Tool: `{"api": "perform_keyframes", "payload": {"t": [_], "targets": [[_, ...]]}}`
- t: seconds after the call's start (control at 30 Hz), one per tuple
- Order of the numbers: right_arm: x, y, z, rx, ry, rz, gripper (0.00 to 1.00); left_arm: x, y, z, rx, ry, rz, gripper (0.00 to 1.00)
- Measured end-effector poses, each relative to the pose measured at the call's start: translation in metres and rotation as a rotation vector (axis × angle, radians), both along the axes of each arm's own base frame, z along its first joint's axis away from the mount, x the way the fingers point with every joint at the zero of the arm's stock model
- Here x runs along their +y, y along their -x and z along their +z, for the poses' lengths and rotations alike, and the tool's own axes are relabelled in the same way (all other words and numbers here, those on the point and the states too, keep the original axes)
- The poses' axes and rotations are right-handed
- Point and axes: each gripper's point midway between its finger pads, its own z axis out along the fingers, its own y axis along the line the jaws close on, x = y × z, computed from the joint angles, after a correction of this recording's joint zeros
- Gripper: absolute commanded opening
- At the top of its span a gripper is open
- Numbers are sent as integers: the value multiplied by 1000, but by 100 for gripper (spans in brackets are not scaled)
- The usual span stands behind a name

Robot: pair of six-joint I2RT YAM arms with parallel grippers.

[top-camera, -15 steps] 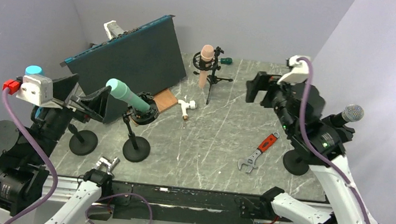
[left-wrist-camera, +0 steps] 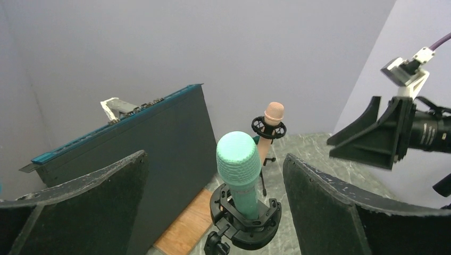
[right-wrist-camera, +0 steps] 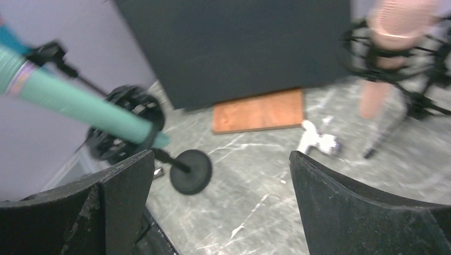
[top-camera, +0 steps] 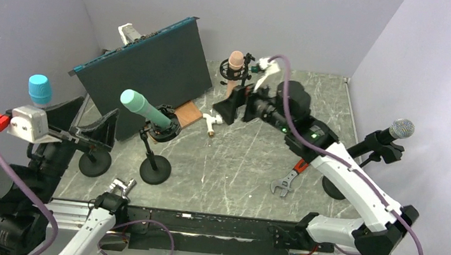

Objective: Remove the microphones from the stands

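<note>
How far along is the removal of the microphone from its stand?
Done: nothing yet; the green microphone sits in its stand clip. In hand: the left gripper is open and held off to the left of the microphone, not touching it; the right gripper is open and empty. Left: close on the microphone and pull it out of the clip.
</note>
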Motion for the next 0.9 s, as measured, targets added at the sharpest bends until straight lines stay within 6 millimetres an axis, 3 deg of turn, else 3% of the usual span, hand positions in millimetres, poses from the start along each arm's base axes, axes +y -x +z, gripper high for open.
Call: {"api": "perform_keyframes", "payload": {"t": [0.23,0.4,0.67,0.9], "targets": [[95,50,5,-153,66,283,100,17,14,-1,-42,9,70,99],[140,68,22,-335,120,302,97,19,7,-12,-14,4,95,99],[188,91,20,-550,241,303,88,22,4,-18,-1,-3,110,99],[210,74,1,-620,358,196,70,22,4,-18,-2,-8,112,99]]}}
